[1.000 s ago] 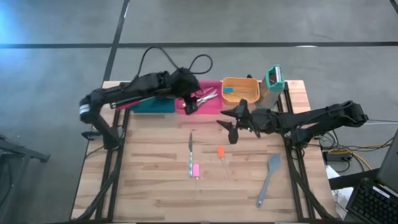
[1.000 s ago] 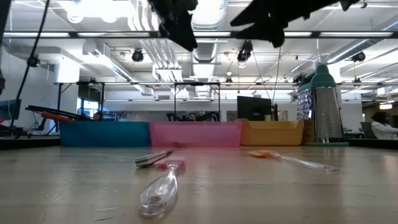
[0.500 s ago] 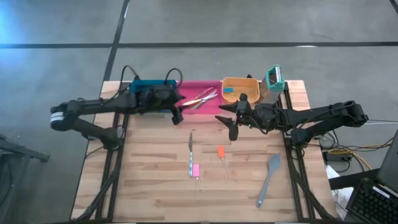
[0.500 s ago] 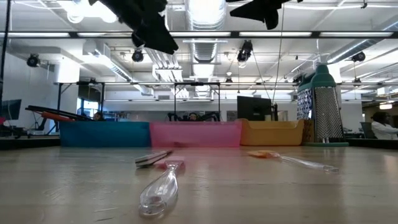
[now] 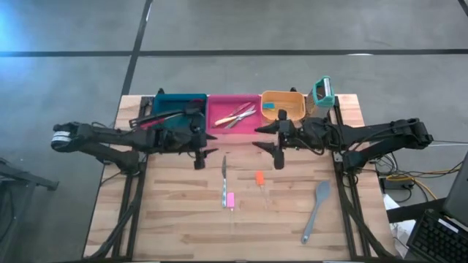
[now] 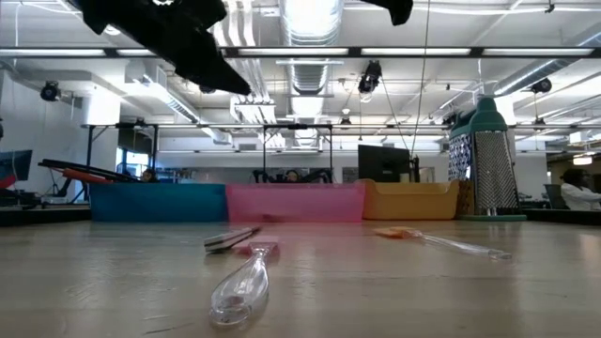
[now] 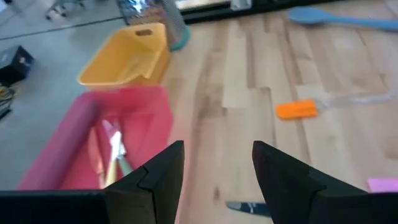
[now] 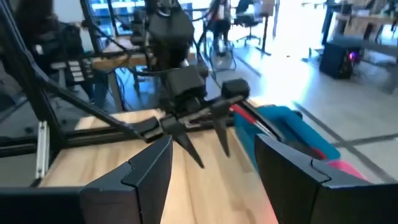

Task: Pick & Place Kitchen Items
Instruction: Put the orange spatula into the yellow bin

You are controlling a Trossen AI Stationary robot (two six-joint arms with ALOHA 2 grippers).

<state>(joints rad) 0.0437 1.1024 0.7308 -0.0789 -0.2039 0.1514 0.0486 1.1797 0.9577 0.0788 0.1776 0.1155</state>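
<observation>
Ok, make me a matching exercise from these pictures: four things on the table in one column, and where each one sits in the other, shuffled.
Things:
1. grey spatula
2. knife
3. grater
4. metal cutlery

Places:
A. inside the pink bin
B. upright beside the orange bin
C. table's near right part
D. mid-table, left of the orange-headed utensil

Pairs: 1-C, 2-D, 3-B, 4-A

a teal bin [image 5: 175,102], pink bin [image 5: 219,126] and orange bin [image 5: 292,98] line the pale wood bench's [image 5: 175,212] far edge; a grey spatula [image 5: 316,210], an orange-headed utensil [image 5: 259,179] and a knife [image 5: 227,186] lie nearer.
</observation>
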